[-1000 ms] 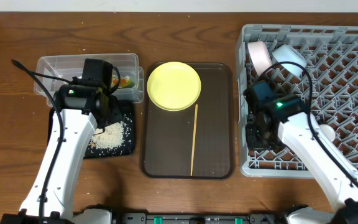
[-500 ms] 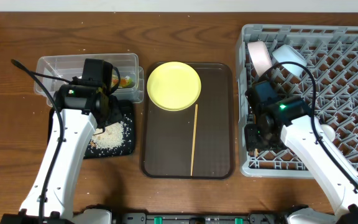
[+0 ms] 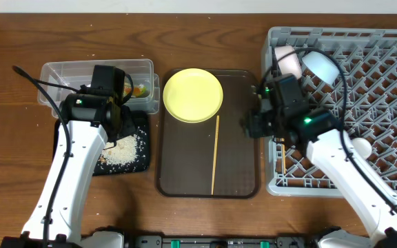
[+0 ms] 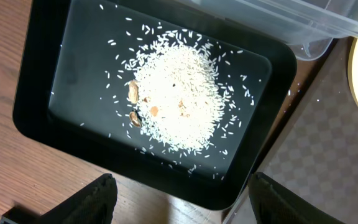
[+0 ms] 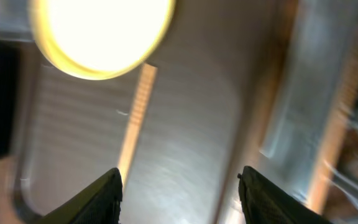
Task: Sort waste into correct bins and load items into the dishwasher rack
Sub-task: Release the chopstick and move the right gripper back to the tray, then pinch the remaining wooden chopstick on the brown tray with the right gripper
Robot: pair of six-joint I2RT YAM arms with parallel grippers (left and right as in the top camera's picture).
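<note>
a wooden chopstick (image 3: 215, 155) lies uncovered on the brown tray (image 3: 243, 165), just beside the yellow plate (image 3: 193, 95). the right gripper (image 5: 179, 171) hangs over that tray beside the rack (image 3: 391, 83), jaws apart and empty. the left gripper (image 4: 182, 177) gapes empty over rice (image 4: 179, 93) in the black tray (image 4: 42, 93).

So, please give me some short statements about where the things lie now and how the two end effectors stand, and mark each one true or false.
1. The rice lies in the black tray. True.
2. The yellow plate stands in the dishwasher rack. False: it lies flat on the brown serving tray, outside the dishwasher rack.
3. The right end effector is open, with nothing between its fingers. True.
4. The left end effector grips the snack wrapper. False: it is open above the black tray, and the snack wrapper lies in the clear tub.
5. One chopstick lies on the brown serving tray. True.
</note>
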